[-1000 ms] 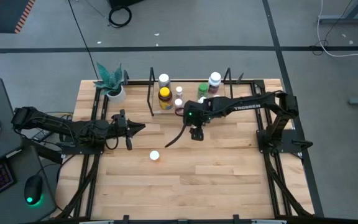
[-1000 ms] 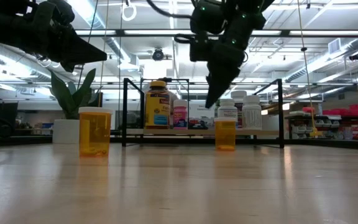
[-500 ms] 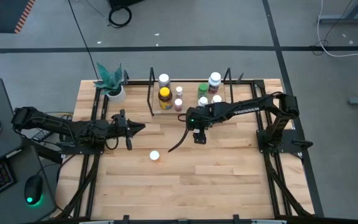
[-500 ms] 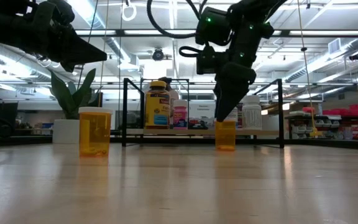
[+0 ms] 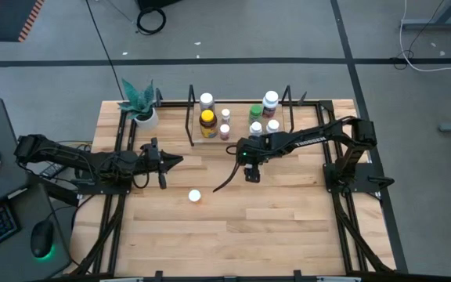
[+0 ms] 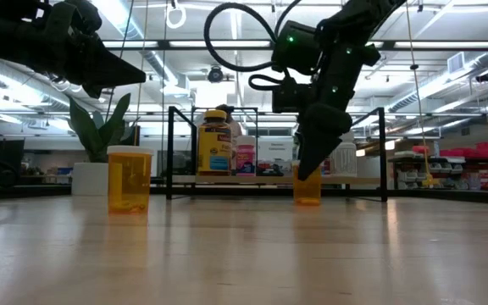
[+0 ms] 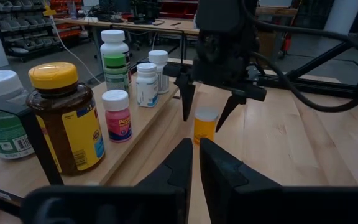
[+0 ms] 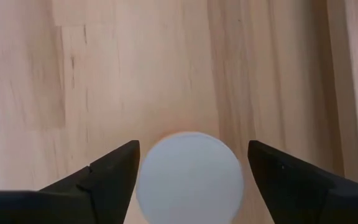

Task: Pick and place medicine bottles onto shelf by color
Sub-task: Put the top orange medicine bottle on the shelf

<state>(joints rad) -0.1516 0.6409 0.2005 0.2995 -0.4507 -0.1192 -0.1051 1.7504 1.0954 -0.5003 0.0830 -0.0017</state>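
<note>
Leftmost on the wooden table [image 5: 233,227], the potted plant [image 5: 141,106] stands at the far edge, and nearer the camera the left gripper [image 5: 177,162] hangs over the boards with its fingers pressed together on nothing; the left wrist view shows the two dark fingers [image 7: 182,163] meeting. Just beyond its tip, nearer the front edge, a lone white-capped orange bottle [image 5: 195,196] stands upright on the bare wood.

Further right, the shelf [image 5: 237,137] sits at the table's far side between its black end frames. On it the big amber bottle with the yellow lid [image 5: 207,122] stands toward the left end, a white-capped bottle [image 5: 206,100] behind it, two small bottles, one pink-labelled, just beside it, then a green-capped bottle [image 5: 255,112] and other white-capped ones [image 5: 270,99] toward the right end.

In front of the shelf, the right gripper [image 7: 206,102] points down over a second orange bottle [image 7: 205,126] standing on the table. Its fingers [image 8: 110,171] are spread wide, one on each side of the white cap [image 8: 189,174], apparently with a gap at both sides, though the low view leaves contact uncertain.
</note>
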